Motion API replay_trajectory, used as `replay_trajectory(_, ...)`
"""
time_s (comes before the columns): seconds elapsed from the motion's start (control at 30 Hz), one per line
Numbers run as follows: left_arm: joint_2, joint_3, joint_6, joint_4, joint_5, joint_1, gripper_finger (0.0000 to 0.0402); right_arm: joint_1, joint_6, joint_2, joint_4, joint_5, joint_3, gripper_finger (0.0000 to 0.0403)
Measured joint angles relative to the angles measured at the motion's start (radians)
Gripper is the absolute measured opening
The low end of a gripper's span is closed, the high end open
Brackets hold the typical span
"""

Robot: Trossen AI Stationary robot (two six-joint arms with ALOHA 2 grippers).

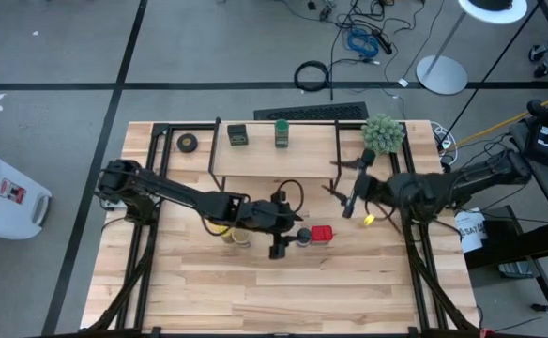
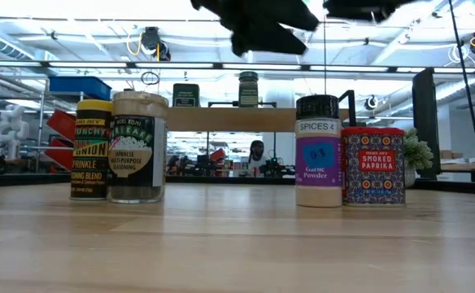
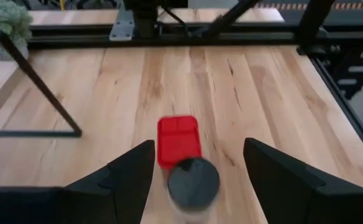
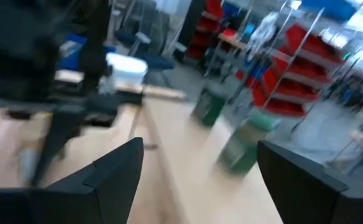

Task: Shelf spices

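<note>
Red square tin (image 3: 179, 140) (beside dark-lidded jar (image 3: 193, 181))

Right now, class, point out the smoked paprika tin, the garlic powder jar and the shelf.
smoked paprika tin (image 2: 372, 165): low view, front label.
garlic powder jar (image 2: 318, 155): low view, purple label.
shelf (image 1: 272, 161): high view, wooden top board.

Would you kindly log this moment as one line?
left gripper open over dark-lidded garlic powder jar | right gripper open near wooden shelf | shelved: two
</note>
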Motion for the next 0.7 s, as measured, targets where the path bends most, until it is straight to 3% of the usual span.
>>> replay_trajectory(0.33, -0.059, -0.008, -0.088, -0.278, -0.225, -0.053, 0.0256, -0.396, -0.056, 0.079, -0.176, -0.573, 0.34, 0.0302)
replay_trajectory(0.5, -0.065, -0.043, -0.09, -0.286, -0.312, -0.068, 0.0256, -0.565, -0.061, 0.218, -0.313, -0.741, 0.542, 0.0302)
replay_trajectory(0.7, -0.109, -0.045, -0.088, -0.326, -0.48, -0.08, 0.0256, -0.686, -0.079, 0.41, -0.44, -0.873, 0.714, 0.0302)
